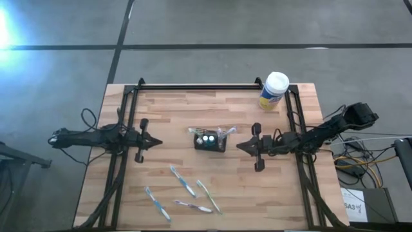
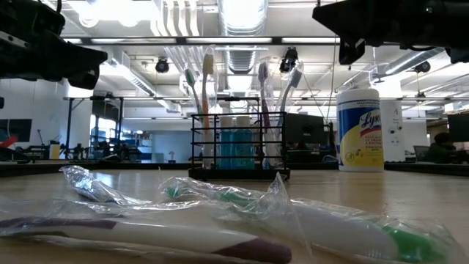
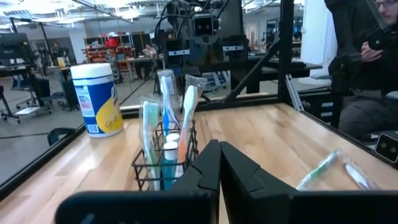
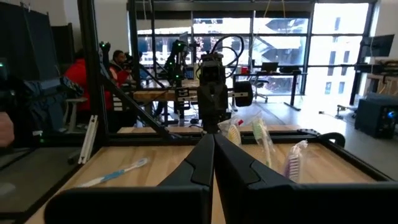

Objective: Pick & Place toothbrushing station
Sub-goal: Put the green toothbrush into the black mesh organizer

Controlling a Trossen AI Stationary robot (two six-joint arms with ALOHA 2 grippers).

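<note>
The toothbrushing station (image 1: pixel 210 140), a small black mesh box, stands upright on its base at the table's middle. Toothbrushes and two small tubes stand in it (image 2: pixel 238 150) (image 3: pixel 165 163). My left gripper (image 1: pixel 158 142) hovers to its left, shut, pointing level at it with a gap between (image 3: pixel 219 149). My right gripper (image 1: pixel 239 147) hovers just right of it, also shut and level (image 4: pixel 212 138). In the right wrist view the fingers hide the box, and only its wrapped brushes (image 4: pixel 261 138) show.
Several plastic-wrapped toothbrushes (image 1: pixel 183 182) (image 2: pixel 220 220) lie flat on the near half of the table. A white-lidded, yellow-labelled canister (image 1: pixel 275 90) (image 2: pixel 359 130) stands at the far right corner. Black frame rails (image 1: pixel 199 86) border the table. A seated person (image 3: pixel 367 68) shows beyond the edge.
</note>
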